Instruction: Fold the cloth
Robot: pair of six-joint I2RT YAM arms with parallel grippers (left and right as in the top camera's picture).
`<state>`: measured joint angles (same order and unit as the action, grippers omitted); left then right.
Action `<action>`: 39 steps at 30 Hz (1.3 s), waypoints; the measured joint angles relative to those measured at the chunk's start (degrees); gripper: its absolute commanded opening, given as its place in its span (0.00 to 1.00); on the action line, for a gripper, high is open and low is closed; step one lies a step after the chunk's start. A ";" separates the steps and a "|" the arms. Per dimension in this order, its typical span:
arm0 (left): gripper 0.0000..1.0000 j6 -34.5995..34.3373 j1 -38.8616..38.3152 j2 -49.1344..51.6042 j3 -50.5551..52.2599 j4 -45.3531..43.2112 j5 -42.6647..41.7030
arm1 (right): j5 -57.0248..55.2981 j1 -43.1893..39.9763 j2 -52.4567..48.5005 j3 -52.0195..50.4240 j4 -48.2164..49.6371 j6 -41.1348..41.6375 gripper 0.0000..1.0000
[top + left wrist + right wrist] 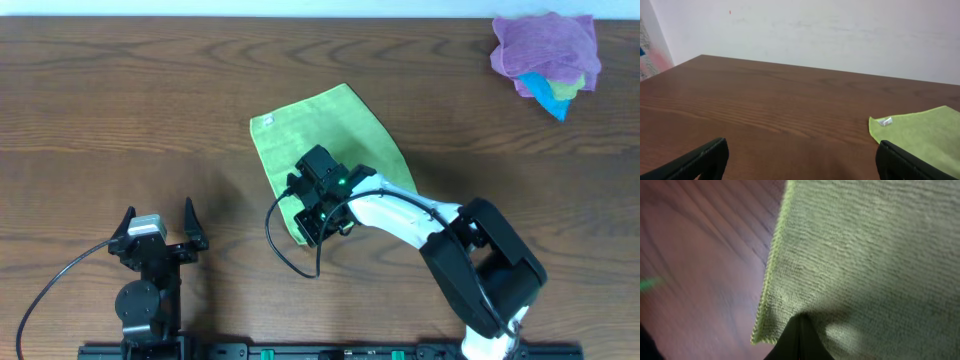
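Found the cloth spread on the tabletop at centre, mostly flat, tag at the far-left corner. Noted the right end effector at the near-left corner, fully closed. Judged from the wrist view to be pinching the hem just beside that corner between dark fingers. Cannot confirm depth of bite.

Noted the left end effector well apart at the near-left of the tabletop, spread to its widest, holding nothing. Recorded a purple-and-blue pile at the far right, well apart, not part of the job.

Judged step in hand: dragging the pinched corner along the tabletop to turn the flat cloth, fold 1 not yet made.

Recommended practice for fold 1, once the cloth is turned:
- Lift only enough to clear the cloth's own surface.
- Carry slowly toward the opposite side in 1 smooth arc.
- Watch for the whole cloth sliding, with only 1 corner held and nothing pinning the far side.
- If sliding, press the tagged corner down with the left end effector.
- Keep the grip closed right up to touchdown.
- Lower fully before letting go; check edge alignment first.
- Expect microfibre to cling on release; withdraw straight up.
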<state>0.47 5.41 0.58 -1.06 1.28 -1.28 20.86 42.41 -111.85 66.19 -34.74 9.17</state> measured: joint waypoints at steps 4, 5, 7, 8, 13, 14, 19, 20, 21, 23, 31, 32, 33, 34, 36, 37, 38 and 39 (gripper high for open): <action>0.96 0.00 0.00 0.00 0.00 0.00 0.00 | -0.28 -0.33 0.02 0.50 -5.25 0.52 0.01; 0.96 0.00 0.00 0.00 0.00 0.00 0.00 | -0.33 -0.46 0.07 0.55 -6.97 0.59 0.01; 0.95 0.00 0.00 0.00 0.00 0.00 0.00 | -0.24 -0.72 0.09 0.57 -9.49 0.85 0.01; 0.95 0.00 0.00 0.00 0.00 0.02 0.00 | -0.22 -0.85 0.11 0.55 -10.82 0.98 0.01; 0.95 0.00 0.00 0.00 0.00 0.00 0.00 | 0.96 -1.14 0.09 0.11 -15.78 0.46 0.01; 0.95 0.00 0.00 0.00 0.00 0.02 0.00 | 1.60 -1.16 0.04 -0.02 -15.96 -0.24 0.01; 0.95 0.00 0.00 0.00 0.00 0.02 0.02 | 5.53 -0.76 -0.61 -0.68 -16.94 -4.00 0.01; 0.95 0.00 0.00 0.00 0.00 0.00 0.02 | 5.95 -0.46 -0.74 -0.72 -17.42 -4.79 0.01; 0.95 0.00 0.00 0.00 0.00 0.00 0.00 | 6.27 -0.11 -0.90 -0.76 -17.99 -5.49 0.01; 0.96 0.00 0.00 0.00 0.00 0.02 0.00 | 6.60 0.63 -1.07 -0.81 -18.93 -6.67 0.01; 0.95 0.00 0.00 0.00 0.00 0.02 0.00 | 7.37 1.92 -1.90 -1.51 -23.93 -8.94 0.01; 0.95 0.00 0.00 0.00 0.00 0.02 0.00 | 7.69 1.92 -1.99 -1.53 -24.02 -9.55 0.01; 0.95 0.00 0.00 0.00 0.00 0.00 0.02 | 8.02 1.92 -2.05 -1.57 -24.11 -10.21 0.01; 0.95 0.00 0.00 0.00 0.00 0.00 0.00 | 8.61 1.92 -2.12 -1.68 -24.13 -11.15 0.01; 0.95 0.00 0.00 0.00 0.00 0.02 0.00 | 10.19 1.97 -2.29 -2.03 -24.15 -12.92 0.01; 0.96 0.00 0.00 0.00 0.00 0.02 0.02 | 10.75 1.99 -2.38 -2.10 -24.06 -13.60 0.01; 0.95 0.00 0.00 0.00 0.00 0.02 0.02 | 11.06 1.99 -2.43 -2.19 -23.85 -14.08 0.01; 0.95 0.00 0.00 0.00 0.00 0.02 0.02 | 11.37 1.99 -2.47 -2.21 -23.50 -14.34 0.01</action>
<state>0.47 5.41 0.58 -1.06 1.30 -1.26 32.23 44.40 -114.32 63.99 -58.24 -5.17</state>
